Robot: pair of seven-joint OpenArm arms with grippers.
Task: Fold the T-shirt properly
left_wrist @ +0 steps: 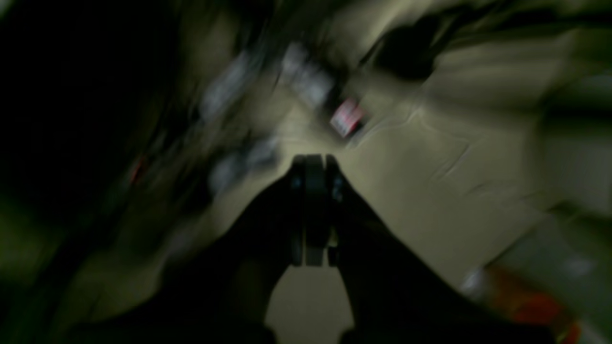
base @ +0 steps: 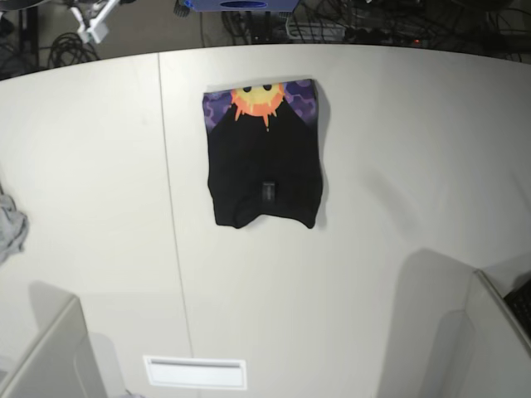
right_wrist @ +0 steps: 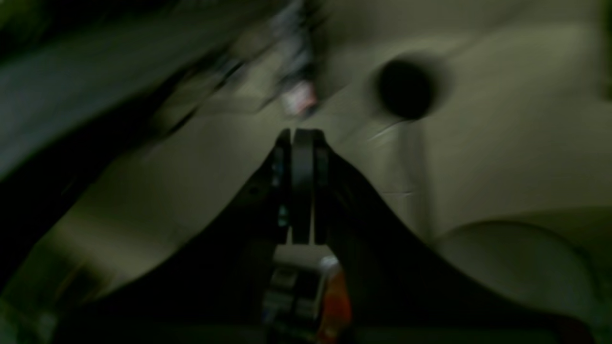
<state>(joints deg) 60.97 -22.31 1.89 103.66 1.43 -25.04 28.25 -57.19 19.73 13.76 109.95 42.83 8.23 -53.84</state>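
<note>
The T-shirt (base: pixel 264 157) lies on the white table (base: pixel 398 166), toward its far edge and a little left of the middle in the base view. It is folded into a compact, roughly rectangular packet. Along its far end a strip of the print shows: an orange sun face on purple. The rest facing up is plain black, with a small tag near the lower middle and the curved neckline at the near end.

A seam (base: pixel 170 207) in the tabletop runs from far to near, just left of the shirt and apart from it. At the table's left edge a small grey cloth (base: pixel 12 228) lies bunched, well apart from the shirt. A white rectangular label (base: pixel 196 372) sits on the table near its front edge. Cables (base: pixel 348 21) lie tangled on the floor beyond the far edge. Nothing rests on the shirt or stands beside it.

In the base view pale slabs show at the two near corners, well back from the shirt; what they are cannot be made out.

Both wrist views are dark and badly smeared. In each the gripper sits mid-frame above the pale table: the left gripper (left_wrist: pixel 314 165) and the right gripper (right_wrist: pixel 302 138) both have their jaws pressed together with nothing between them.
</note>
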